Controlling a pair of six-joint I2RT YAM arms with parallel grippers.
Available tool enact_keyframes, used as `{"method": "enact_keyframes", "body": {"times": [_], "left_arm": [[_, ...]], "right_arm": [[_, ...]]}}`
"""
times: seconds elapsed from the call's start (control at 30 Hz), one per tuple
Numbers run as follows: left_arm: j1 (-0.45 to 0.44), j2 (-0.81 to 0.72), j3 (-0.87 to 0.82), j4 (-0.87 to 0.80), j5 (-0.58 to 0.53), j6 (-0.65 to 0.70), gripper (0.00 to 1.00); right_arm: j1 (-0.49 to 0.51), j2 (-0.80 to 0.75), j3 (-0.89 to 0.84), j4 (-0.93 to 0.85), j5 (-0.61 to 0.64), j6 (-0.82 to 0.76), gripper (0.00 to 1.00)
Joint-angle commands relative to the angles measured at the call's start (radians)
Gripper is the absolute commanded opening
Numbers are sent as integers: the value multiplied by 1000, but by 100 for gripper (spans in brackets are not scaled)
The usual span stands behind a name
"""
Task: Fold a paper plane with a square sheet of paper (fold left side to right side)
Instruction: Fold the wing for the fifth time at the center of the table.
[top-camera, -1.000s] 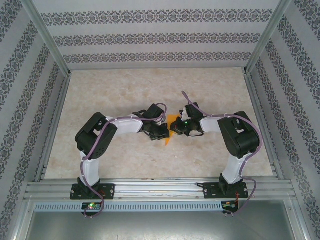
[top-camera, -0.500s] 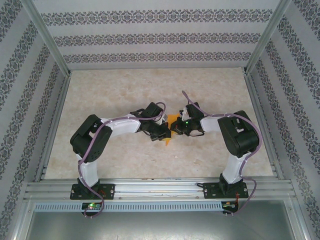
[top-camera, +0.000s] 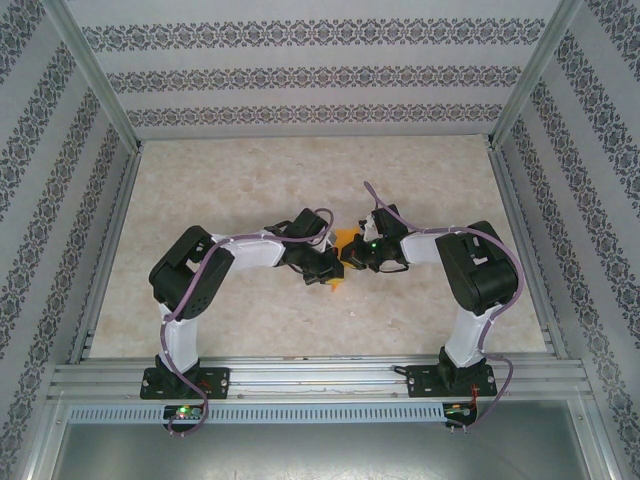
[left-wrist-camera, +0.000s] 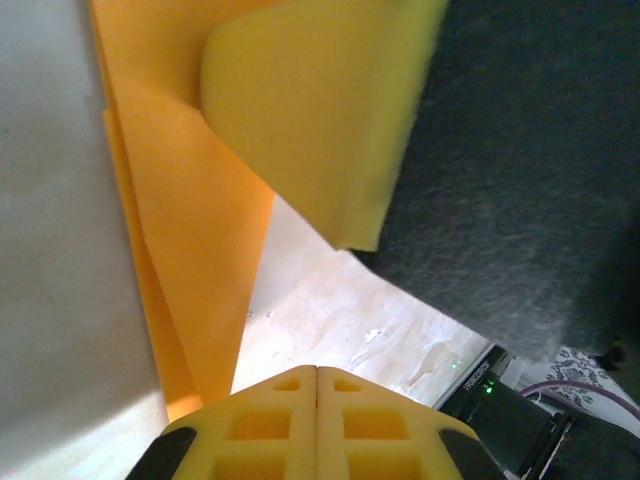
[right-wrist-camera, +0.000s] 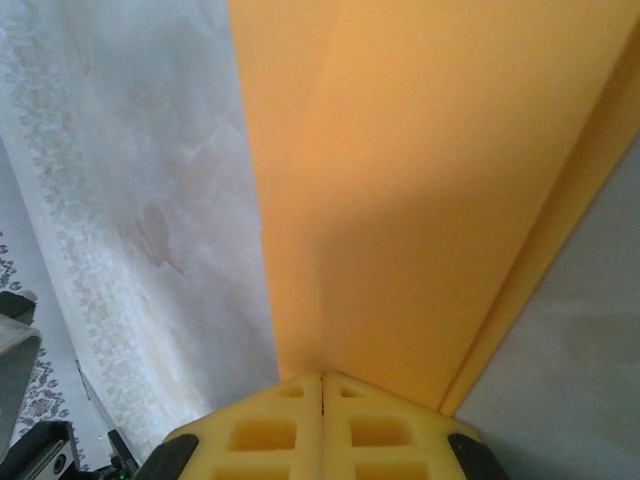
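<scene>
Orange sheet (right-wrist-camera: 420, 180), part-folded. R gripper (right-wrist-camera: 322, 385) pinching it; L gripper (left-wrist-camera: 317, 380) fingers pressed together, grip on sheet unclear. Risk: tear or skewed crease if arms diverge.

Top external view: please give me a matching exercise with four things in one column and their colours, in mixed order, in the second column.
Things:
1. paper
2. table
3. cable on the right arm
4. back wall

Colours:
A. purple
B. pale with dark patterned stripes
C. orange
D. beige, marbled

Pairs: 1-C; 2-D; 3-A; 4-B
</scene>
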Motion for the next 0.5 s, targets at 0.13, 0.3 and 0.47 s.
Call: {"method": "enact_keyframes", "body": {"times": [0.13,0.3,0.47], "left_arm": [[-11,29,-26,28,18,-8,0],[-11,34,-26,15,12,2,0],[-11,26,-38,3,0,9,0]], "right_arm": [[-1,80,-38,-171,118,-42,0],[-2,82,-33,-189,129,-54,0],[-1,85,-30,-200,138,-61,0]]}}
